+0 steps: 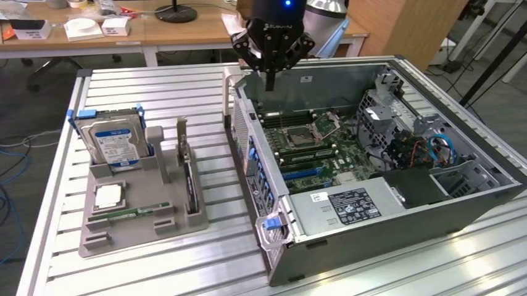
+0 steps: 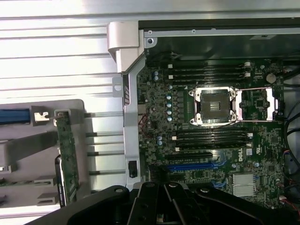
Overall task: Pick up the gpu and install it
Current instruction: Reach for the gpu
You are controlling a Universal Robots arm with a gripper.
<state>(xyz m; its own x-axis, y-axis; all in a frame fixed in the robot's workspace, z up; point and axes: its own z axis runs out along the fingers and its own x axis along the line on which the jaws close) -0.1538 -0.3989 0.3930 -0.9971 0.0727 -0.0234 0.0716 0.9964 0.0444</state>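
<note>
The gripper (image 1: 269, 81) had its fingers clenched together on nothing, pointing straight down above the inside of the open computer case (image 1: 395, 237). Below it the motherboard (image 1: 317, 145) lay face up with its blue expansion slot (image 2: 190, 166) bare, so the card was judged not yet installed. The gpu (image 1: 189, 182) stood on edge in a groove of the grey holder (image 1: 132, 237), on the exterior view's left of the case and well apart from the gripper. It was probably set upright so that its top edge could be pinched. A hard drive (image 1: 111, 142) stood at the holder's far end, on the slatted table (image 1: 165, 92).
</note>
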